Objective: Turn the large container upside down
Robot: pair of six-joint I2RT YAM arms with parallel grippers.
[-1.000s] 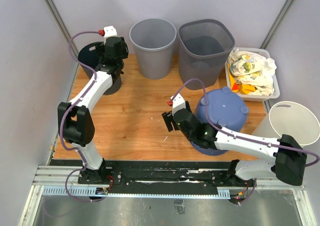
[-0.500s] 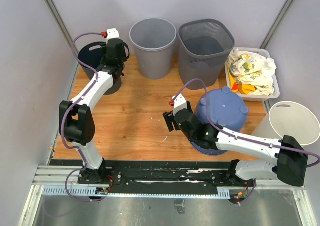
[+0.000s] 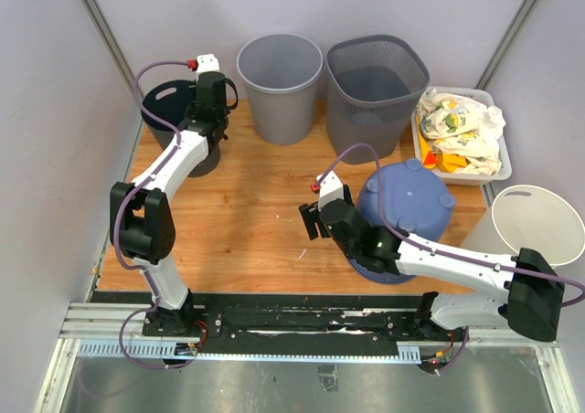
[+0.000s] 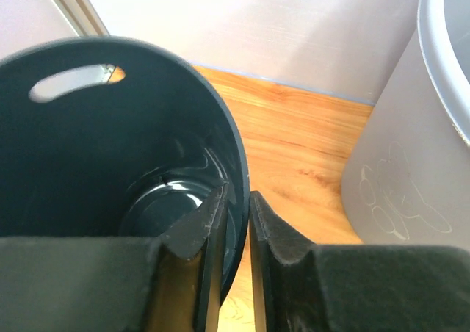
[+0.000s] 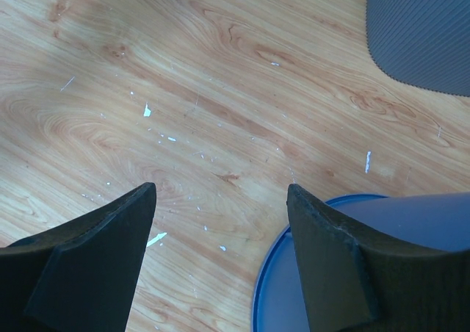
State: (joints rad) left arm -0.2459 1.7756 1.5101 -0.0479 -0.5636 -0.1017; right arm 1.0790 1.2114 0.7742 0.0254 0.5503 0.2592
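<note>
- At the far-left corner of the table [image 3: 247, 194], my left fingers [image 4: 219, 211] are clenched on the wall of the dark bucket [image 4: 88, 156]. One finger is inside and one outside, with the rim pinched between them.
- The grip sits on the part of the rim that faces the grey round bin [image 4: 411, 163]. The handle slot [image 4: 73, 82] lies across the mouth on the far side.
- Judgement: a rim pinch gives me a pivot for tipping the bucket over. The hold is thin, though, and slipping off the wall is the risk.
- I take the dark bucket to be the large container. It stands upright, mouth up, near the grey round bin but not touching it. The wrist view shows nothing inside. The turn is not yet done.
- My right fingers [image 5: 110, 244] are spread wide and hold nothing. They hover over bare table just beside the blue tub [image 3: 411, 203], which appears to sit with its feet upward.
- Judgement: the right arm is parked clear of the work and has no part in this step.
- Compared with a second ago, my left wrist has sunk slightly toward the table, and the forearm has followed.
- The bucket stands where it did, still upright.
- The right arm has barely crept.
</note>
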